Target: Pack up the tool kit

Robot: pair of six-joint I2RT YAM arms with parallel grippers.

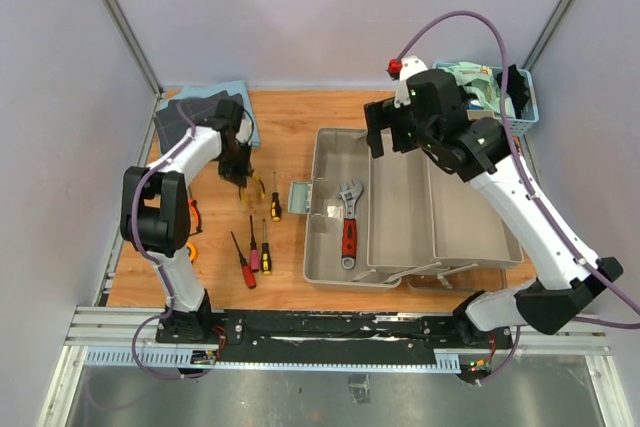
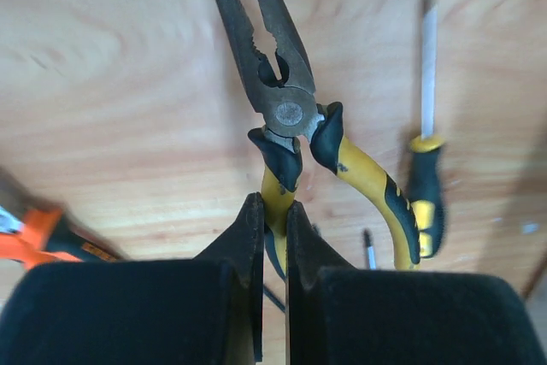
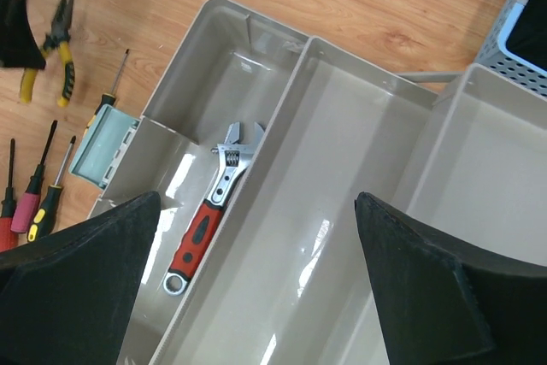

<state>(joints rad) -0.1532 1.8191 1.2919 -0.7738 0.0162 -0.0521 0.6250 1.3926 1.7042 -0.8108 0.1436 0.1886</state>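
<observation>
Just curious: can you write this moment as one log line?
left gripper: shut on pliers handle | right gripper: open above toolbox | wrench: in toolbox

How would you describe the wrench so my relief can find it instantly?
Find the open grey toolbox on the wooden table. In its leftmost tray lies the wrench: red handle, silver adjustable head, the only tool inside; the screwdrivers lie outside on the wood.

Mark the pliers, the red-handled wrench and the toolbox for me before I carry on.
pliers point(image 2: 289, 113), left wrist view, on the pivot rivet.
red-handled wrench point(image 3: 193, 238), right wrist view, on the red handle.
toolbox point(image 1: 395, 217), top external view, on the bare middle compartment floor.
</observation>
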